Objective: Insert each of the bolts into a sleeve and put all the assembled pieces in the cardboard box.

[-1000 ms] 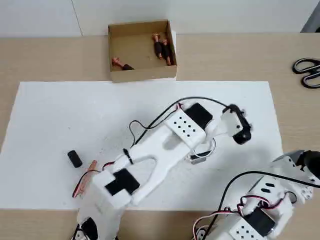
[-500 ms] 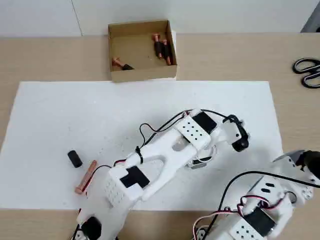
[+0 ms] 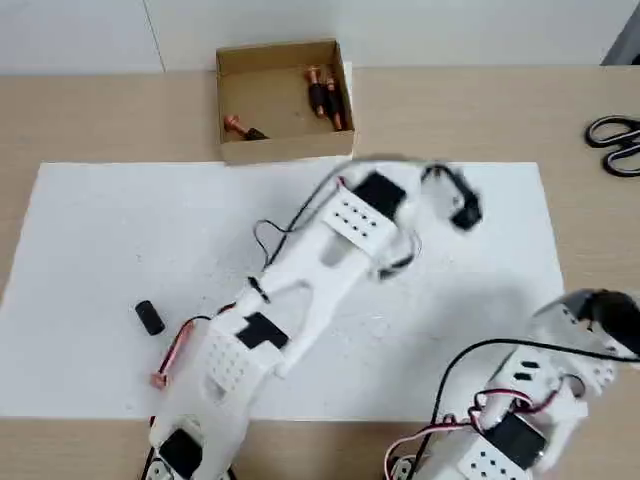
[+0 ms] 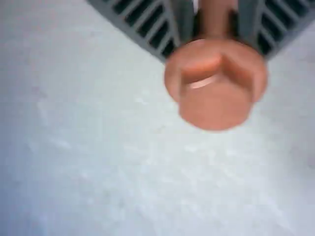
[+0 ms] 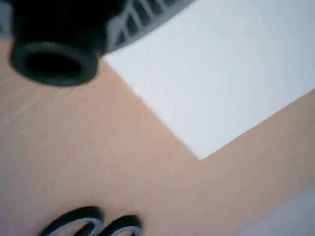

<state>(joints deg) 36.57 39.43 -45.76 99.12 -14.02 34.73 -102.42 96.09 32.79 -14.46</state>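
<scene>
My left gripper (image 4: 214, 19) is shut on a copper bolt (image 4: 216, 83), whose round head faces the wrist camera above the white sheet. In the high view this gripper (image 3: 460, 205) hovers over the sheet's back right area, to the right of the cardboard box (image 3: 232, 60). The box holds three assembled pieces (image 3: 327, 95). My right gripper (image 5: 74, 19) is shut on a black sleeve (image 5: 54, 54), open end showing, and it sits by the sheet's right edge (image 3: 600, 315). A loose black sleeve (image 3: 149, 317) and a loose bolt (image 3: 163, 372) lie at the sheet's left front.
A white paper sheet (image 3: 120, 230) covers most of the wooden table (image 3: 100, 110). Black scissors (image 3: 615, 140) lie on the bare wood at the far right and appear in the right wrist view (image 5: 93, 223). The left arm's body crosses the sheet diagonally.
The left arm has swung its gripper with the bolt away from the front, toward the back of the sheet and nearer the box. The right arm has barely shifted.
</scene>
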